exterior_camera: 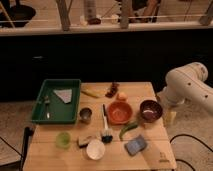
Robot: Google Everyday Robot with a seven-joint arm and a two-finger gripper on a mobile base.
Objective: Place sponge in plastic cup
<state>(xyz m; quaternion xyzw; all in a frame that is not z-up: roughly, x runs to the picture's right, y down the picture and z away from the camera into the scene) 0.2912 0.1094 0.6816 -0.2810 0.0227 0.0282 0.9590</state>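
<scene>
The sponge [135,145] is a flat blue-grey pad lying on the wooden table [50,155] near its front right. A white cup [95,149] stands upright to its left, at the front middle, a short gap away. A translucent green cup [63,139] stands further left. My white arm comes in from the right. My gripper [170,118] hangs at the table's right edge beside a dark red bowl [150,110], well behind and to the right of the sponge. It holds nothing that I can see.
A small yellowish-and-dark block [86,141] and a brush [106,131] lie next to the white cup. An orange bowl [120,111], a green pepper [129,129], a metal cup [85,115] and a green tray [37,102] stand further back. A banana [91,93] lies near the back edge.
</scene>
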